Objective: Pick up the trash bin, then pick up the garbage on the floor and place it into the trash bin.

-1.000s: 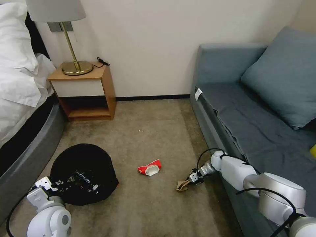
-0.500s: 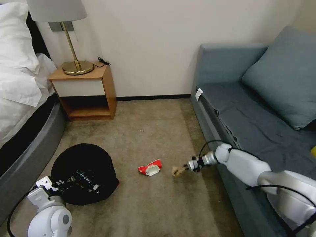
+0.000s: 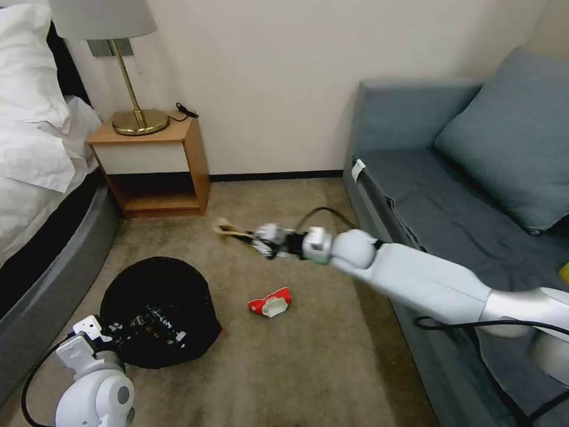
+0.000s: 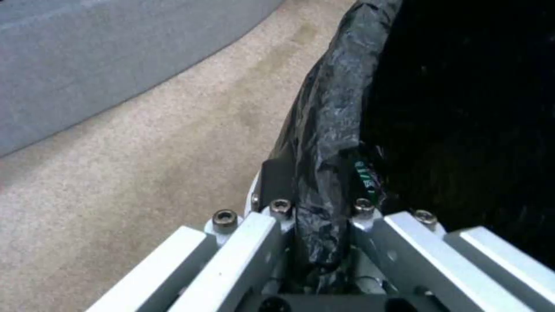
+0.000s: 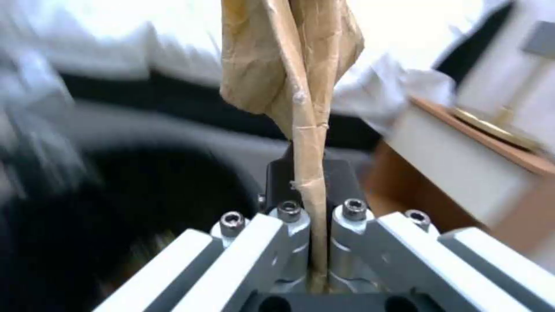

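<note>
Lower left of the head view, your left gripper (image 3: 98,332) is clamped on the near rim of the trash bin (image 3: 157,311); the left wrist view shows both fingers pinched tight on the fold of black bag (image 4: 324,143) over that rim. Whether the bin hangs clear of the floor (image 3: 284,367) or rests on it, I can't tell from here. Something glints inside the bin, too dark to name.

Moving toward the middle, the red-and-white pack (image 3: 269,302) lies on the carpet in the lower centre, just right of the bin, untouched. That one is left to do.

Above it, mid-frame, your right gripper (image 3: 252,237) is up in the air with the arm stretched in from the right edge, fingers closed hard on the tan paper (image 3: 226,227). In the right wrist view the paper (image 5: 295,78) stands straight out from the shut jaws, with the bin's dark mouth beyond it.

So, by my reading: bin gripped, paper picked and on its way, not yet over the opening. It needs to reach the bin and drop, then the red pack. I see no other litter on the carpet.
</note>
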Robot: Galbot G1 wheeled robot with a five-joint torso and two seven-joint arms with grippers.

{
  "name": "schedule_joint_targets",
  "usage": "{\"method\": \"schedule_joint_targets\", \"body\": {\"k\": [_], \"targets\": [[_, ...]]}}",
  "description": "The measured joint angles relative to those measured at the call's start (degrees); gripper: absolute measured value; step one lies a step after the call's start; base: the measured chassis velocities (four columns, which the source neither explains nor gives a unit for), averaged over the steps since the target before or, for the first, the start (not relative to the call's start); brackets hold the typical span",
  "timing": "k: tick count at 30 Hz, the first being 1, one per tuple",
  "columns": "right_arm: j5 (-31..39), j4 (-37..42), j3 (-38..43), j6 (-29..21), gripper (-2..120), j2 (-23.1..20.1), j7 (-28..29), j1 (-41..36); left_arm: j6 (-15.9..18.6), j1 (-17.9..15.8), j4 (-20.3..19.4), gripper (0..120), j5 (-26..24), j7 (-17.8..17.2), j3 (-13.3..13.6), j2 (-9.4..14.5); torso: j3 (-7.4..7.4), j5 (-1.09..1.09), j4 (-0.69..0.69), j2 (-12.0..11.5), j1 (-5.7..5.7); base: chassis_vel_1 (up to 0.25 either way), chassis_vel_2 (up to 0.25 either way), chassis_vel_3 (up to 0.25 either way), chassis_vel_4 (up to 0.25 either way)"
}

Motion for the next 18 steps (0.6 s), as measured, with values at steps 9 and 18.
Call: {"method": "schedule_joint_targets", "body": {"k": [9, 18], "targets": [[6.4, -3.7, -8.4, -1.1, 0, 12.9, 12.5, -0.9, 0.0, 0.1, -0.3, 3, -0.1, -0.1, 0.3, -0.1, 0.00, 0.00, 0.01, 0.0, 0.00, 0.000, 0.000, 0.000, 0.000], [3.8, -11.9, -16.4, 0.0, 6, 17.1, 16.8, -1.1, 0.1, 0.6, -1.0, 3, -0.1, 0.0, 0.4, -0.4, 0.00, 0.00, 0.00, 0.0, 0.00, 0.000, 0.000, 0.000, 0.000]]}}
